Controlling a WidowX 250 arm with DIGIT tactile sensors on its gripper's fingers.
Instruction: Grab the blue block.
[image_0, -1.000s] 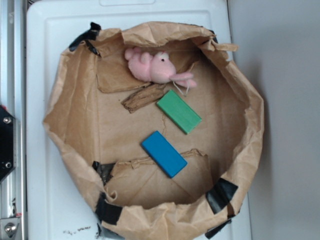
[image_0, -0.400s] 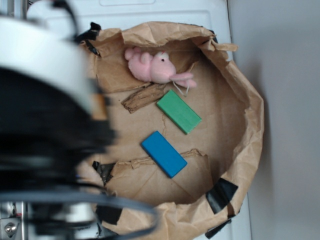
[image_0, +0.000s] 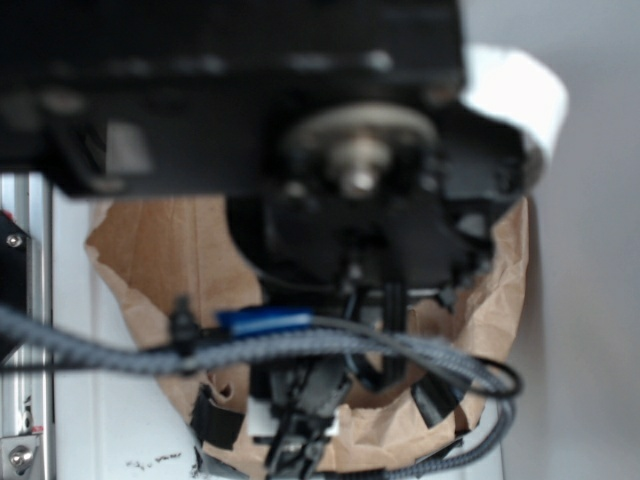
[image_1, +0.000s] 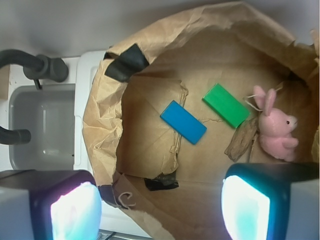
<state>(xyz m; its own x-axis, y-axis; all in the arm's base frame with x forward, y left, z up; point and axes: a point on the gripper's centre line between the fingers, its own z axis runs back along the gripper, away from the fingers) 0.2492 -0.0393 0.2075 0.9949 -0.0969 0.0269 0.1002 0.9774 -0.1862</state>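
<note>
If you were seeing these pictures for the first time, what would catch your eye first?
In the wrist view, the blue block lies beside the green block on the floor of a crumpled brown paper bag, with a pink plush bunny at the right. The exterior view is mostly blocked by the blurred black arm.

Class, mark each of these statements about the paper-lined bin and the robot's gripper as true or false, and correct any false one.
1. The blue block lies flat on the brown paper. True.
2. The gripper is closed on the blue block. False: it is open, well clear of the block.
3. The green block lies between the blue block and the pink plush bunny. True.
4. The green block is stacked on the blue block. False: they lie apart.
</note>
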